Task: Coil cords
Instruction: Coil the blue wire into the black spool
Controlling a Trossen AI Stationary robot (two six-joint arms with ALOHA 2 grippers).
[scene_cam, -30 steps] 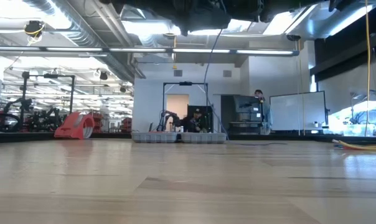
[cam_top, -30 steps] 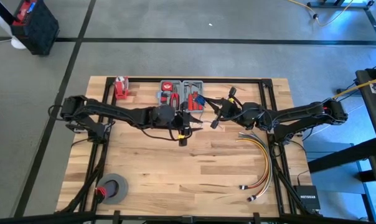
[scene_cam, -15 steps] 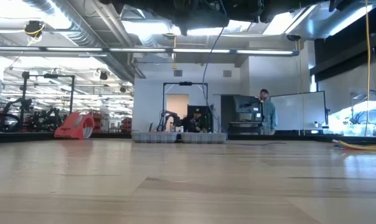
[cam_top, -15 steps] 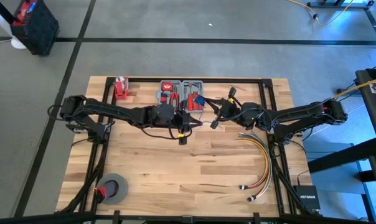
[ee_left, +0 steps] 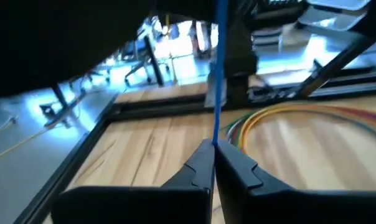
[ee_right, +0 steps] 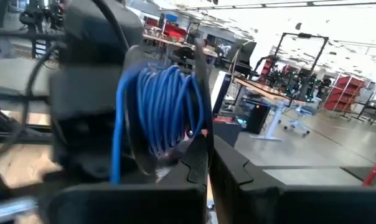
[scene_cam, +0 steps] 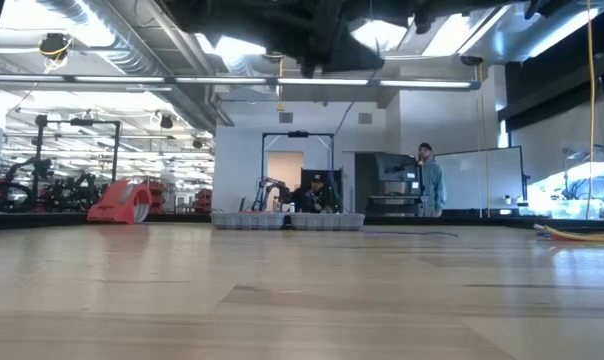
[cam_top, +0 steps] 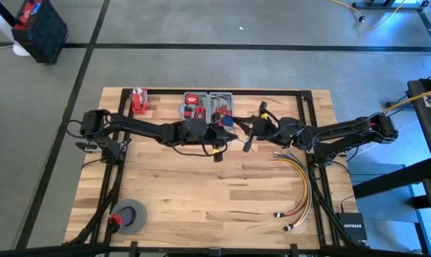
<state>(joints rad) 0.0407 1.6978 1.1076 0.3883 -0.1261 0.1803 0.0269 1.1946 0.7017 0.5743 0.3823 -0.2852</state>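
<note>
A thin blue cord is wound into a coil (ee_right: 166, 106) that hangs above the table's far middle, showing as a blue spot (cam_top: 229, 121) in the high view. My right gripper (ee_right: 208, 155) reaches in from the right (cam_top: 242, 130) and is shut at the coil's lower edge. My left gripper (ee_left: 213, 149) comes from the left (cam_top: 226, 133), close in front of the right one, and is shut on a single strand (ee_left: 219, 74) that runs up from its fingertips. The low view shows only the arms' dark undersides (scene_cam: 312, 30). My left gripper pinches one blue strand (ee_left: 214, 138) between its two fingertips. The fingers point nearly level toward the table's right side. The strand rises straight from them, clear of the table. My right gripper's shut fingertips (ee_right: 200, 146) meet the coil's lower edge (ee_right: 187, 138), coming nearly level from the table's right. The coil stands upright above them, clear of the table. How many loops lie between the fingers is hidden by the fingers.
A grey tray of red tools (cam_top: 208, 106) and a red object (cam_top: 138, 100) stand at the far edge. A bundle of yellow, orange and red cables (cam_top: 301, 182) curves along the right side. A grey tape roll (cam_top: 130, 216) lies near left. A person (scene_cam: 432, 185) stands in the room behind.
My left arm has stretched toward the table's right, bringing its gripper close to the right gripper and the blue coil. The right arm has stayed in place.
</note>
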